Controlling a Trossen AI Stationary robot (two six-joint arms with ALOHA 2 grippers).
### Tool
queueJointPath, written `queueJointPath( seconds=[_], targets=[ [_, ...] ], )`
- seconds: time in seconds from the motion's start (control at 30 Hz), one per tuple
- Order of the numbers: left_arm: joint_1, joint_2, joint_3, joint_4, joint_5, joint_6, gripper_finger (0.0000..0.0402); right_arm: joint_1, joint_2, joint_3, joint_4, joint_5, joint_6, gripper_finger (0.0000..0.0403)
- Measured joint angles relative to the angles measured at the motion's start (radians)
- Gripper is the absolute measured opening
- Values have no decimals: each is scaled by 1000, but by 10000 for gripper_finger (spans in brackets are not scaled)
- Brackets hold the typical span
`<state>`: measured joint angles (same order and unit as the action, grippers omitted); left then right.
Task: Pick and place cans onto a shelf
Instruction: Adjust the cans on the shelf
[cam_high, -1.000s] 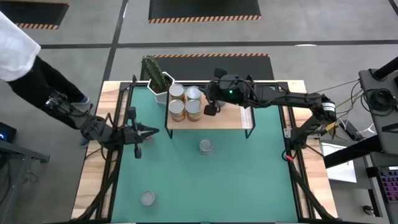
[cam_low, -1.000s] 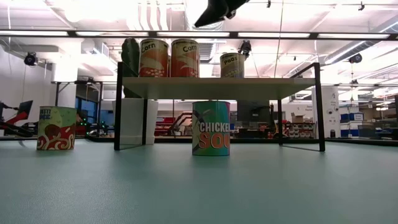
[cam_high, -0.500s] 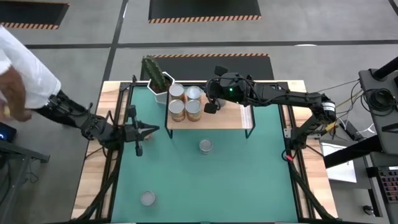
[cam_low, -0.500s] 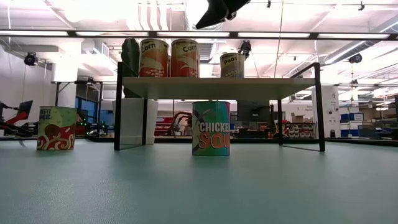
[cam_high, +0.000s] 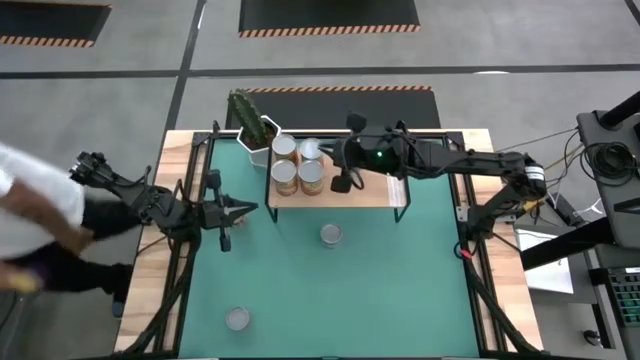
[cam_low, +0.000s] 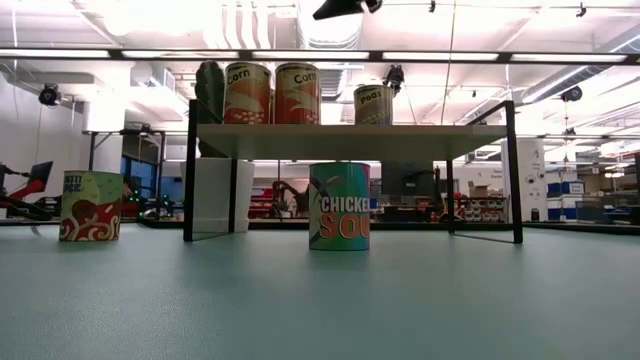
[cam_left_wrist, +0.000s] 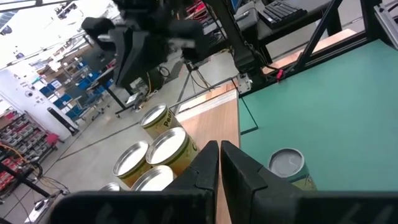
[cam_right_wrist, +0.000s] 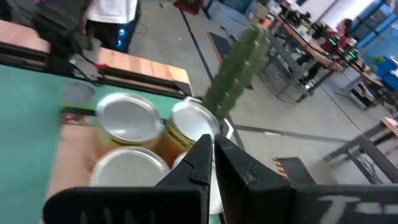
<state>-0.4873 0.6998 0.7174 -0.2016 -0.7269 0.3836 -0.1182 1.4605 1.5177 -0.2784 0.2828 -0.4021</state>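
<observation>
From where I stand, four cans (cam_high: 297, 165) already sit bunched at the cactus end of the shelf (cam_high: 365, 192), two by two, touching or nearly so. The right end effector (cam_high: 343, 184) hangs above the plank just beside that cluster, its two fingers pressed together with nothing between them; in the right wrist view they point down at the silvery tops and the cactus (cam_right_wrist: 239, 65) behind. In the low view only its dark tip shows at the top edge, well above the cans. My reading is that a placing is done and this arm is between cans, free to go for another.

Three cans still stand on the green mat (cam_high: 400, 290): the soup can (cam_high: 330, 235) just in front of the shelf, near the middle, one by the left end effector, and a far can (cam_high: 237, 319) near the front left corner of the counter (cam_high: 185, 150). The soup can looks the natural next pick for the right arm. That calls for spreading the fingers, coming forward clear of the shelf's front edge, dropping over the can's top and closing on its sides, then setting it on the open stretch of plank beside the cluster without knocking the others.

The left end effector (cam_high: 245, 210) waits high at the mat's left side, fingers closed and empty. A person (cam_high: 40, 230) moves past the counter's left edge.
</observation>
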Motion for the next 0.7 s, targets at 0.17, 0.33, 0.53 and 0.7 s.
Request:
queueJointPath(
  seconds=[0.17,0.33,0.53,0.7],
  targets=[
    [0,0,0,0,0,0,0,71,-6,0,5,-13,20,9],
    [0,0,0,0,1,-4,0,150,-7,0,7,-55,78,9],
    [0,0,0,0,1,-11,0,247,-6,0,-3,-55,169,9],
    [0,0,0,0,2,-26,0,324,-4,-5,-73,-56,210,9]
  ],
)
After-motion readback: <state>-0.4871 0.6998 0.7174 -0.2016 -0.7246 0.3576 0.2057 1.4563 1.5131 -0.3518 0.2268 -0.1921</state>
